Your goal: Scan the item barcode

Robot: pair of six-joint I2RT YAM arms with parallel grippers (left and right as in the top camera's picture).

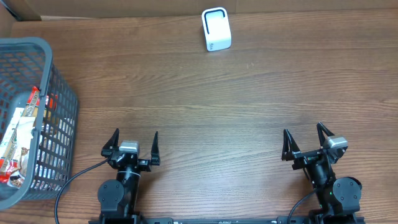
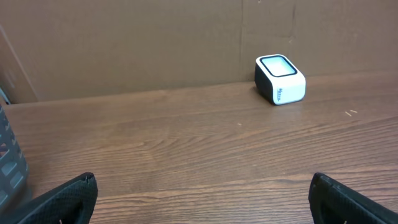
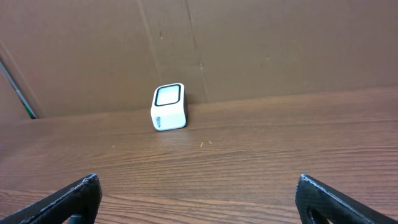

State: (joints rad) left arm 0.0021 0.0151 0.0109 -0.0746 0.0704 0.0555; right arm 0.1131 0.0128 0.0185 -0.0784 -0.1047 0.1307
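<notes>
- At the far left, a grey mesh basket (image 1: 28,42) was seen at the edge of the table (image 1: 217,106). The task's thing, a wrapped packet (image 1: 22,134), lay inside it among others.
- Just right of the basket, the left gripper (image 1: 135,133) was held low over the near edge of the table. Its jaws were spread fully apart and nothing was held between them. In the left wrist view only bare wood was seen between the fingertips (image 2: 68,196).
- At the far edge, near the middle of the table, the white barcode scanner (image 1: 216,29) stood against the cardboard backing. It was well apart from both arms and from the basket.
- At the right, the right gripper (image 1: 303,129) was likewise spread wide and was empty.
- The task was judged to be at its opening step: no packet had been lifted and nothing had been brought to the scanner.
- For the next move, a reach into the basket by the left arm was judged to be called for, since that arm is nearest. A packet would have to be gripped so that its barcode could be turned toward the scanner's window.
- Counted: one basket, one scanner, two grippers. Several packets were seen in the basket, but their exact number could not be told through the mesh.
</notes>
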